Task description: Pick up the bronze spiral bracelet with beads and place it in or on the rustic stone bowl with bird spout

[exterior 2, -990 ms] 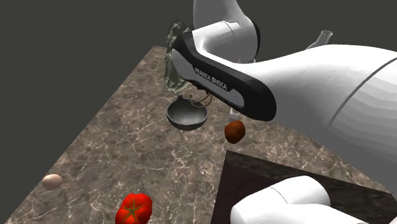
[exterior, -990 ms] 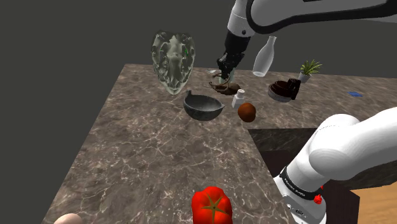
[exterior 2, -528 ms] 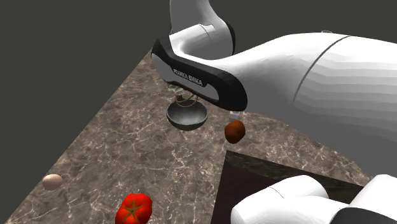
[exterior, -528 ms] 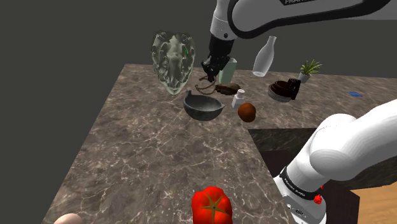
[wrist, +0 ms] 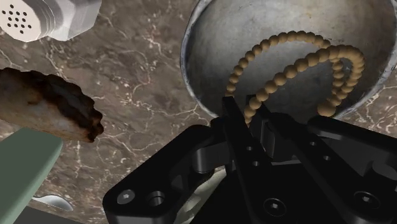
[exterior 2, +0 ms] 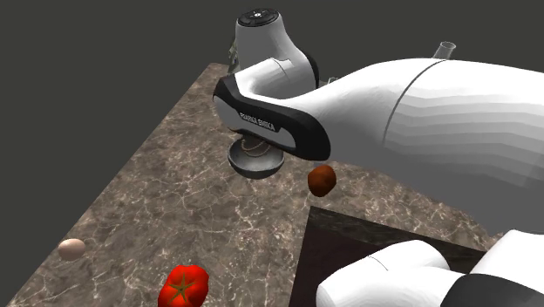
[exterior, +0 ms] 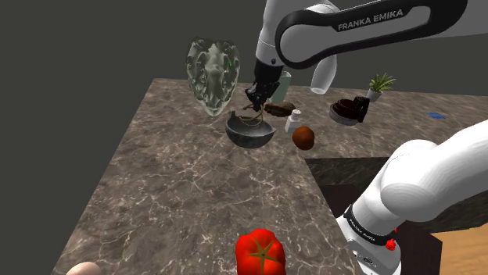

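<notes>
The bracelet (wrist: 299, 62) is a spiral of tan-bronze beads. My gripper (wrist: 252, 113) is shut on one end of it, and its loops hang down over the hollow of the grey stone bowl (wrist: 216, 38). In the shoulder view the gripper (exterior: 254, 102) hovers just above the bowl (exterior: 250, 139), near its back rim, with the bracelet (exterior: 250, 118) dangling into the bowl's mouth. In the second exterior view the arm covers the gripper, and the bowl (exterior 2: 253, 167) shows under it.
Behind the bowl stand a pale glassy vase (exterior: 213, 74), a green block (exterior: 283, 80), a dark brown lump (exterior: 279, 108), a white shaker (exterior: 292, 119) and a white bottle (exterior: 324, 70). A brown ball (exterior: 303, 137), a shoe (exterior: 349, 109) and a red tomato (exterior: 260, 252) lie elsewhere.
The gripper has carried the bracelet from behind the bowl toward the shoulder view's left and downward. It now hangs over the bowl.
</notes>
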